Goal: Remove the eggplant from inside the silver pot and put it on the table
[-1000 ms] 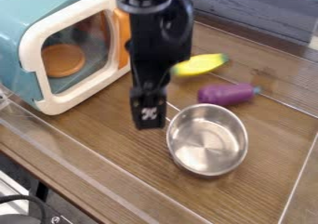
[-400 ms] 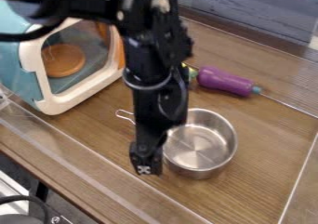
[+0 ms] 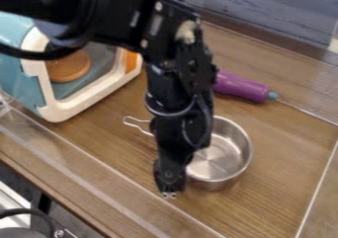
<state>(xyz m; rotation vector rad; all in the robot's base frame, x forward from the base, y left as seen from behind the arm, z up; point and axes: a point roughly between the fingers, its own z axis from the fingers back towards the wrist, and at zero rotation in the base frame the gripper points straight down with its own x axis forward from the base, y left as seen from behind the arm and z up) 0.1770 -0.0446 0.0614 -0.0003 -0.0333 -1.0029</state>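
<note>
The gripper (image 3: pixel 173 181) hangs low in front of the left part of the silver pot (image 3: pixel 223 152), its fingertips near the pot's near-left edge. Compared with 1 second ago, it is lower in the picture and closer to the near side of the table (image 3: pixel 282 143); the arm now hides the yellow toy food piece that showed back then. The dark fingers overlap from this angle, so I cannot tell whether they are apart or together, nor whether they touch the pot.

The purple eggplant (image 3: pixel 239 86) lies on the table, outside the pot and beyond its far rim, with its blue-green stem cap toward the right of the view. It sits a little farther back than in the earliest frame, and the arm covers its left end. The pot stands upright, its visible inside shiny and bare. Its thin wire handle (image 3: pixel 137 122) shows at the left. The teal-and-white toy microwave (image 3: pixel 63 100) stands at the left, its orange disc partly visible inside.
</note>
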